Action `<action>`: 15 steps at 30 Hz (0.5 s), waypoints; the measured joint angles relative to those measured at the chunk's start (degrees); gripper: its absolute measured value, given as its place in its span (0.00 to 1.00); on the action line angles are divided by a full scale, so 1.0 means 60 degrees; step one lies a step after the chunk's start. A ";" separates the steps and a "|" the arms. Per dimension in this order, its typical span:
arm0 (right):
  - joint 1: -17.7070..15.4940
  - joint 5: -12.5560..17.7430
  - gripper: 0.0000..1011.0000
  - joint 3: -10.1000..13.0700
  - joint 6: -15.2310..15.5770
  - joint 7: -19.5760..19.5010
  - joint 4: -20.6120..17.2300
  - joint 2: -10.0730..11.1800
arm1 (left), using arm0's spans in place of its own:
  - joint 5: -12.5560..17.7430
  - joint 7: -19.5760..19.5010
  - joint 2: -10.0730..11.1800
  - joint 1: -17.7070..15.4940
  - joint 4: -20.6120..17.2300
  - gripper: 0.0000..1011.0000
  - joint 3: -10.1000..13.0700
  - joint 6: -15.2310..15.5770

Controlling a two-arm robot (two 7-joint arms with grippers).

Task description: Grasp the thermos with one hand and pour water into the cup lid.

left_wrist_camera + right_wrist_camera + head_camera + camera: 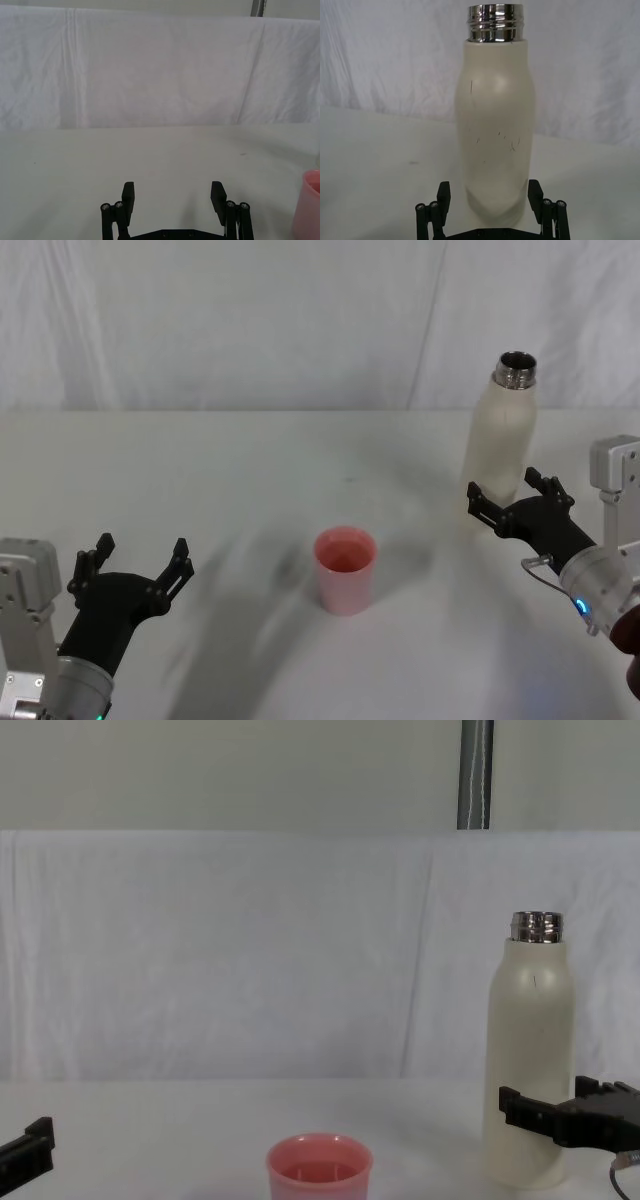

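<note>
The thermos (503, 430) is a tall cream-white bottle with a bare shiny steel neck, standing upright at the table's far right. My right gripper (508, 490) is open with one finger on each side of its lower body. In the right wrist view the thermos (497, 130) rises between the fingers of the right gripper (490, 197), and a small gap shows beside one finger. The cup lid (345, 568), a short salmon-pink cup, stands upright at mid-table, left of the thermos. My left gripper (142, 550) hovers open and empty near the front left, well apart from the cup lid (310, 205).
The white table (200, 470) is backed by a white cloth wall (250, 320) just behind the thermos. A grey vertical pole (475, 775) stands beyond the cloth. Bare table lies between the cup lid and each gripper.
</note>
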 joint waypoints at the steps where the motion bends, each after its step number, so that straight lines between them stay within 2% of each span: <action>1: 0.0056 0.0016 0.99 0.0005 -0.0022 0.0010 0.0056 -0.0013 | 0.0000 0.0000 0.0000 0.0000 -0.0001 0.99 0.0000 0.0000; 15: 0.0460 0.0079 0.99 -0.0031 -0.0172 0.0078 0.0571 -0.0126 | 0.0000 0.0000 0.0000 0.0000 -0.0001 0.99 0.0000 0.0000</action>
